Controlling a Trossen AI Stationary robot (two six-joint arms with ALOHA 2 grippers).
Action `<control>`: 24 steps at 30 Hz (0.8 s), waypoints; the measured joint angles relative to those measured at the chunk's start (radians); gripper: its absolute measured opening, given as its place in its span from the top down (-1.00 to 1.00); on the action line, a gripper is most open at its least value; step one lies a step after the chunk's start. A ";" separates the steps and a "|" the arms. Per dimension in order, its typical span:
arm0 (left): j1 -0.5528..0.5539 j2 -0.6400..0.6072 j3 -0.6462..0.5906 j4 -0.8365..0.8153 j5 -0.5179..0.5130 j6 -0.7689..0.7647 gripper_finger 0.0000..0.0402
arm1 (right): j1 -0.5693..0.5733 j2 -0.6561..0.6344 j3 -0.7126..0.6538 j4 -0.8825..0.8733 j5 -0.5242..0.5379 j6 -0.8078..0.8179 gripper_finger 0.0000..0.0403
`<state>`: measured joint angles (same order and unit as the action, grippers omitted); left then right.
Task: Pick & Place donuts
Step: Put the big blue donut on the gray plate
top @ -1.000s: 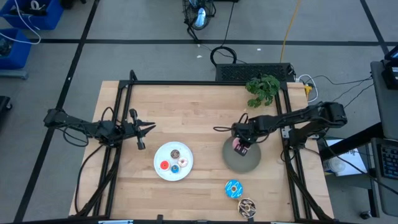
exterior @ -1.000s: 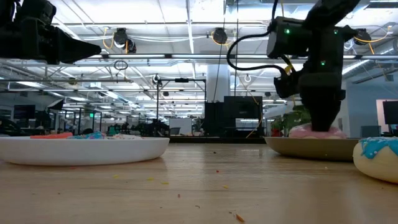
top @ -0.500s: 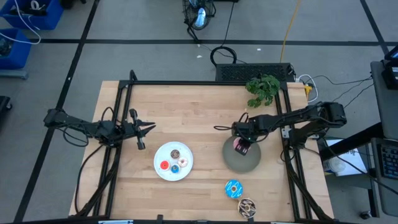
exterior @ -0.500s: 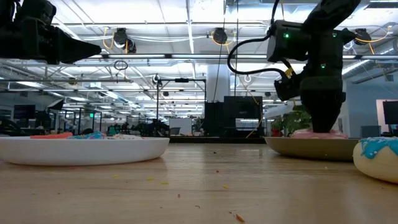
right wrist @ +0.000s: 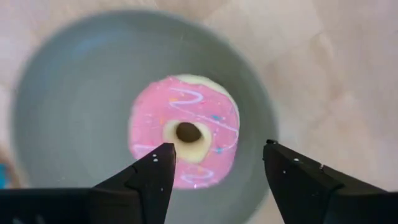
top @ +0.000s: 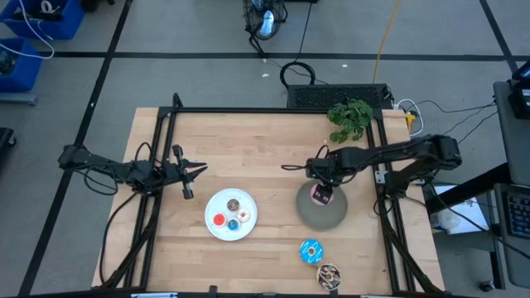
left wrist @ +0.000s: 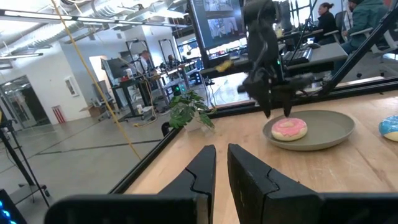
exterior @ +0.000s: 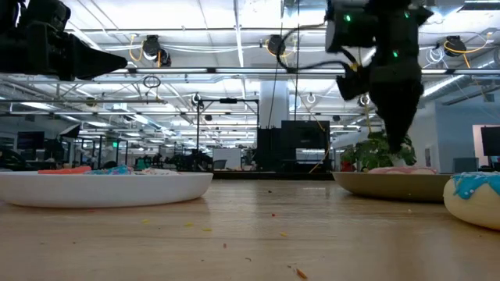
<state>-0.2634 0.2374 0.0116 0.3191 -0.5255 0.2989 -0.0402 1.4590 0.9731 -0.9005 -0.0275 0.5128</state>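
A pink donut (right wrist: 185,130) lies flat in the grey plate (top: 327,213), right of the table's middle. My right gripper (right wrist: 217,155) hangs open a little above it, fingers pointing down, touching nothing. The white plate (top: 217,209) holds several tiny donuts, among them a red one (top: 219,220) and a brown one (top: 234,204). A blue sprinkled donut (top: 311,252) and a speckled brown donut (top: 329,276) lie on the table near its front edge. My left gripper (top: 197,171) waits shut above the table's left side.
A green plant (top: 349,118) stands at the far right corner. A black frame (top: 273,110) runs along the table's far and side edges. Bare wood lies between the two plates and across the far half of the table.
My right gripper has opened and risen straight up from the pink donut. The donut stays flat in the grey plate.
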 joint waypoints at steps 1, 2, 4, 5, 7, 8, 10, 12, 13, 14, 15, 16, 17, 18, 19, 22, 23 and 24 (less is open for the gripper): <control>0.000 0.000 0.000 0.000 0.000 0.000 0.76 | 0.000 0.000 0.034 -0.038 0.005 -0.003 -0.11; 0.000 0.000 0.000 0.000 0.000 0.000 0.76 | 0.003 0.000 0.068 -0.069 0.004 -0.004 -0.10; 0.000 0.000 0.000 0.000 0.000 0.001 0.76 | 0.021 0.000 0.136 -0.118 0.003 -0.005 -0.06; 0.000 0.000 0.000 0.000 0.000 0.002 0.76 | 0.037 0.000 0.165 -0.134 -0.004 -0.005 -0.04; 0.000 0.000 0.000 0.000 0.000 0.002 0.76 | 0.080 0.000 0.216 -0.156 -0.036 0.003 0.00; 0.000 0.000 0.000 0.000 0.000 0.002 0.76 | 0.104 0.000 0.234 -0.158 -0.050 0.019 0.02; 0.000 0.000 0.000 -0.001 0.000 0.002 0.76 | 0.154 0.000 0.266 -0.160 -0.055 0.062 0.08; 0.000 0.000 0.000 -0.001 0.000 0.002 0.76 | 0.208 0.000 0.297 -0.170 -0.046 0.098 0.16; 0.000 0.000 0.000 -0.001 0.000 0.002 0.76 | 0.235 0.000 0.308 -0.179 -0.034 0.115 0.21; 0.000 0.000 0.000 -0.001 0.000 0.002 0.76 | 0.264 0.000 0.319 -0.187 -0.022 0.136 0.27; 0.000 0.000 0.000 -0.001 0.000 0.002 0.76 | 0.290 0.000 0.325 -0.187 -0.012 0.159 0.34; 0.000 0.000 0.000 -0.001 0.000 0.002 0.76 | 0.318 0.000 0.331 -0.182 -0.004 0.182 0.41; 0.000 0.000 0.000 -0.001 0.000 0.002 0.76 | 0.345 0.000 0.332 -0.172 -0.002 0.200 0.49; 0.000 0.000 0.000 0.000 0.000 0.001 0.76 | 0.373 0.000 0.332 -0.160 -0.003 0.215 0.56; 0.000 0.000 0.000 0.000 0.000 0.001 0.76 | 0.401 0.006 0.332 -0.148 -0.010 0.230 0.65; 0.000 0.000 0.000 0.000 0.000 0.001 0.76 | 0.483 0.046 0.332 -0.068 -0.086 0.252 0.90; 0.000 0.000 0.000 0.000 0.000 0.000 0.76 | 0.507 0.066 0.332 -0.028 -0.112 0.257 0.95; 0.000 0.000 0.000 0.000 0.000 0.000 0.76 | 0.529 0.088 0.332 0.013 -0.138 0.260 0.97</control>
<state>-0.2631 0.2374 0.0116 0.3188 -0.5255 0.2988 0.4884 1.5469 1.3056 -0.8877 -0.1659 0.7728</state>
